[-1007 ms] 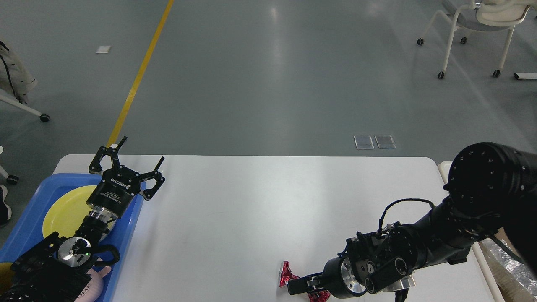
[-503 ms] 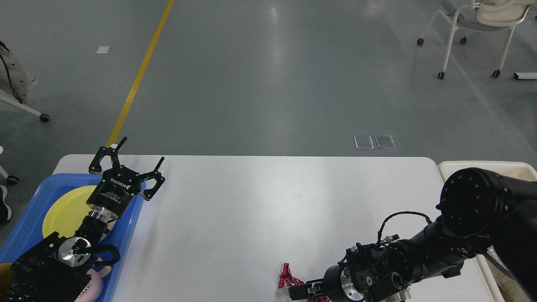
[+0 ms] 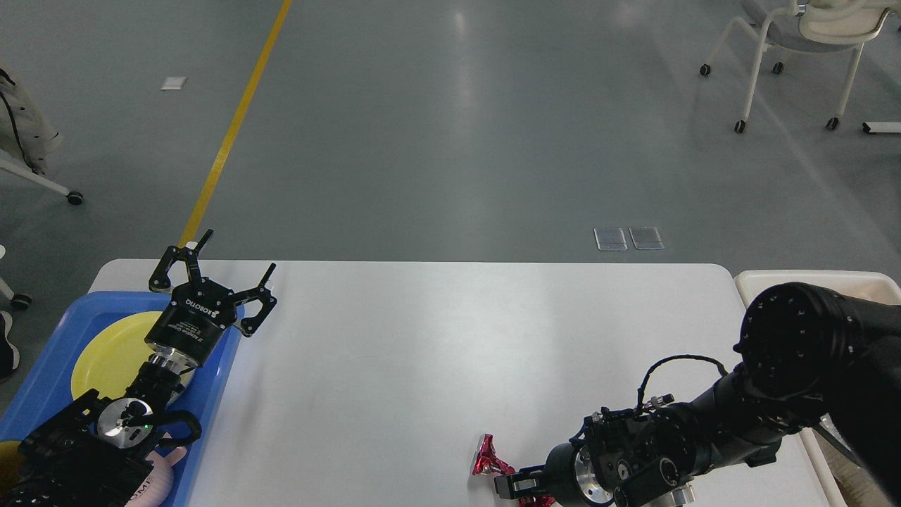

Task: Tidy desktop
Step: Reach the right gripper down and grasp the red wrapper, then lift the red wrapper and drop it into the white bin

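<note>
The white desktop (image 3: 450,352) fills the lower half of the head view. A crumpled red foil wrapper (image 3: 486,461) lies at its near edge, right of centre. My right gripper (image 3: 508,486) comes in low from the right and is shut on the wrapper, with red foil showing on both sides of its fingers. My left gripper (image 3: 239,252) is open and empty, held above the right rim of the blue tray (image 3: 84,310) at the table's far left.
The blue tray holds a yellow plate (image 3: 112,352) and a pink object with lettering (image 3: 165,479), partly behind my left arm. A cream bin (image 3: 809,278) stands off the table's right edge. A wheeled chair (image 3: 795,42) stands far back right.
My right arm dropped lower and then shifted slightly right; the red wrapper moved and tilted with the gripper. The cream bin came further into view. The left arm has not moved.
</note>
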